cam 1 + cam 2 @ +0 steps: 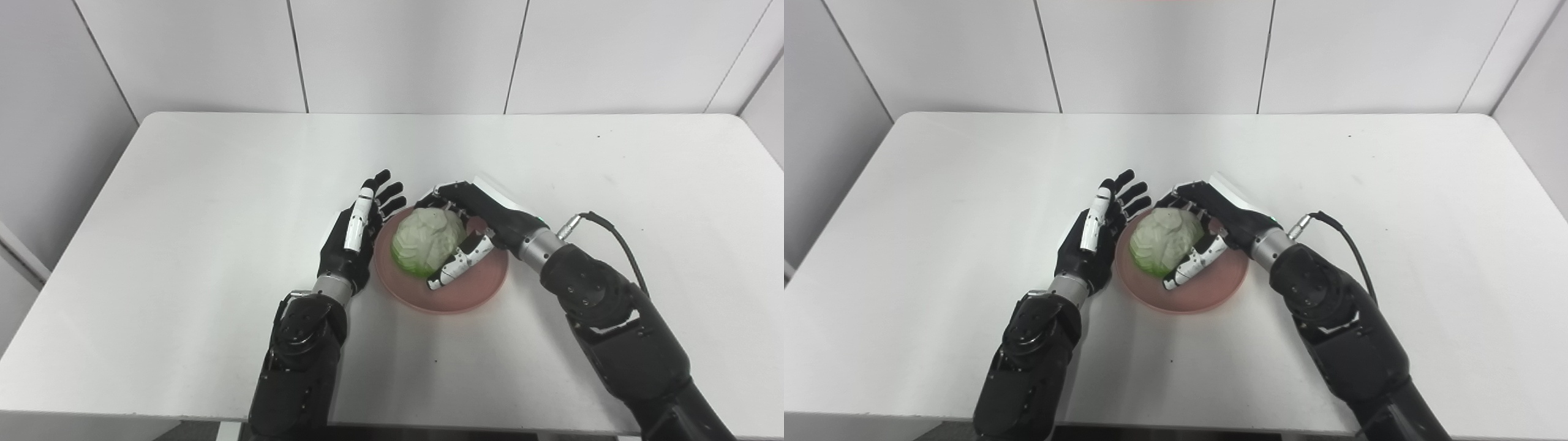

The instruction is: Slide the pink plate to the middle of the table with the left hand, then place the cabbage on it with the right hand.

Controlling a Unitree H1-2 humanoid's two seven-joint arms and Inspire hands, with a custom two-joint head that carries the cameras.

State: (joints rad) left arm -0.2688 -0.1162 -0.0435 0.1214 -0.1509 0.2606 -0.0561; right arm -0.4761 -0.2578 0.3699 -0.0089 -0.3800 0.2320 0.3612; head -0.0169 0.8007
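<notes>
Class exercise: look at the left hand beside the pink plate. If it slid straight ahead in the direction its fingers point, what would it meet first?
Probably nothing: the left hand points toward the far table edge, passing left of the pink plate, where only bare tabletop shows.

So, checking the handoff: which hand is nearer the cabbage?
Right. The right hand wraps the cabbage on the pink plate; the left hand stands open beside the plate's left rim.

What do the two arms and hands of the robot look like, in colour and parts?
Both arms are matte black shells with a silver metal ring at each wrist. The left hand and right hand are black with white segments, speckled black on the right. A black cable loops from a silver plug near the right wrist.
</notes>
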